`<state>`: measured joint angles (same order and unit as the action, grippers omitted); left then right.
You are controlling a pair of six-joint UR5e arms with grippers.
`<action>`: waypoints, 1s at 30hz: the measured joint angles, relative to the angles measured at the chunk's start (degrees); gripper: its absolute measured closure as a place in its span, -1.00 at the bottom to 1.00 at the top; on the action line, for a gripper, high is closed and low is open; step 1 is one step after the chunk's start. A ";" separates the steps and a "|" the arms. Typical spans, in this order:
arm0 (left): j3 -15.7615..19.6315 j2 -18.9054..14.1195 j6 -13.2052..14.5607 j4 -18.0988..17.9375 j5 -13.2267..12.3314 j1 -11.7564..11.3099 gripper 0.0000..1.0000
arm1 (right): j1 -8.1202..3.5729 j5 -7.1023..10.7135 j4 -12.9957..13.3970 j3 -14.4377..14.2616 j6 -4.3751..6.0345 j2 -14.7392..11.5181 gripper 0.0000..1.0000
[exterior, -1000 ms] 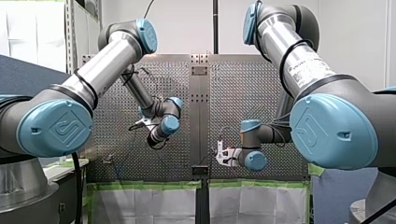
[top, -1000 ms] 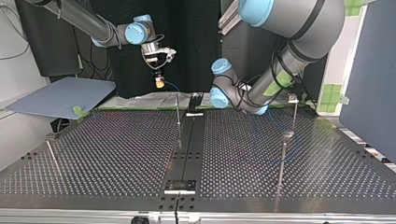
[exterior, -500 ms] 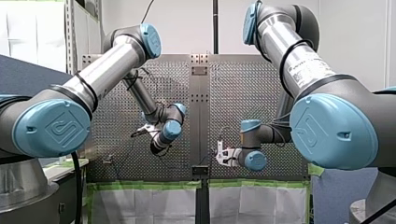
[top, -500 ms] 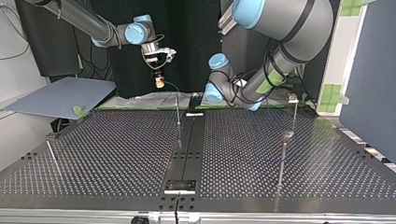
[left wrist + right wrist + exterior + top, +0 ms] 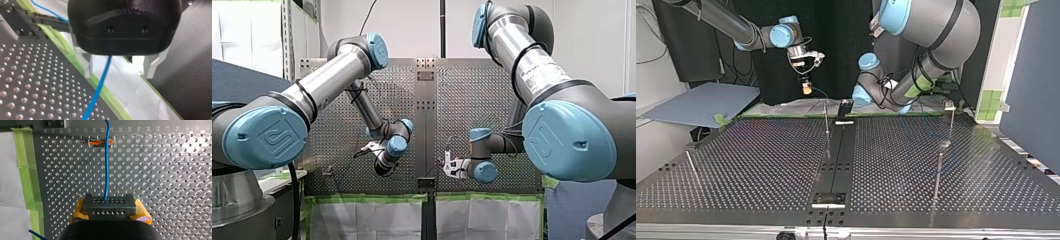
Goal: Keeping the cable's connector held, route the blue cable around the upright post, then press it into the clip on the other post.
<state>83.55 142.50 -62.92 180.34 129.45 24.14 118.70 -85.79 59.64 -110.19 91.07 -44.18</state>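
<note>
Left jaws: spread wide over the counter's (image 5: 30,82) taped edge. The blue cable (image 5: 100,85) runs loose between them, nearer one finger, not pinched.

Right jaws: clamped on the connector (image 5: 109,205), a yellow pad (image 5: 143,214) on either side, cable leading straight ahead.

Judged: routing not yet begun. Next, close the left jaws on the cable and lead it round the nearest post (image 5: 826,117), keeping the connector held firm.

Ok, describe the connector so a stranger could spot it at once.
In the top view, follow my right arm from the left to its end effector, above the table's far edge. The connector is the grey block clamped between its yellow pads. Only it has two rows of small holes, with the blue cable leaving one.
</note>
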 joint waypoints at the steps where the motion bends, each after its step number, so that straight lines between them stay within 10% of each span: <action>1: 0.00 0.02 -0.39 -0.01 -0.34 0.05 -1.00 | 0.00 0.00 0.02 0.00 0.00 0.00 1.00; 30: 0.00 4.82 -14.76 -4.43 -13.68 1.68 -1.00 | 0.00 0.00 0.17 0.01 0.28 0.00 1.00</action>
<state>83.55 147.32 -77.68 175.90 115.77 25.82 118.70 -85.79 59.81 -110.19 91.35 -44.18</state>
